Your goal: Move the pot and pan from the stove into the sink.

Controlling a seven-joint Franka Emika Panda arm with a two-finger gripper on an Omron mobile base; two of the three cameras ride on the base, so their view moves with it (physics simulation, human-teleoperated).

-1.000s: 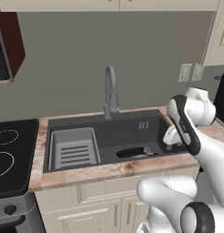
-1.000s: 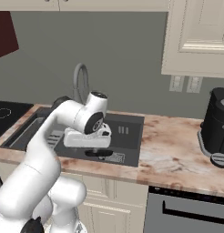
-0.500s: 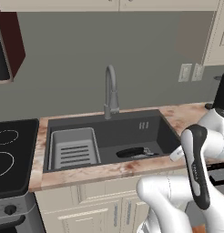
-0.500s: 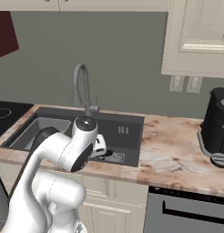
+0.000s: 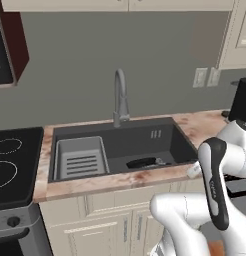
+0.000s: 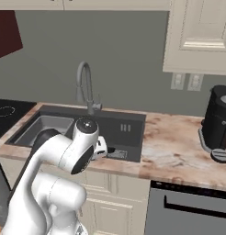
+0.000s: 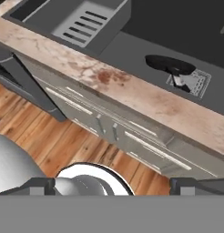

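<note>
With the pan [image 5: 143, 162] lying in the sink [image 5: 165, 134] and our gripper [image 7: 111, 184] empty, jaws wide, we judged it best to drive toward the stove [image 5: 10, 165] squarely for the pot.

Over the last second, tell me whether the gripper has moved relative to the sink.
Yes. The gripper has pulled back from over the sink, toward the robot, to its front counter edge, leaving the pan inside.

I see open room in the sink [image 5: 180, 142] right of the slotted rack [image 5: 80, 159]. The pan [image 5: 141, 162] lies on its floor, and the faucet [image 5: 120, 98] rises behind.
</note>
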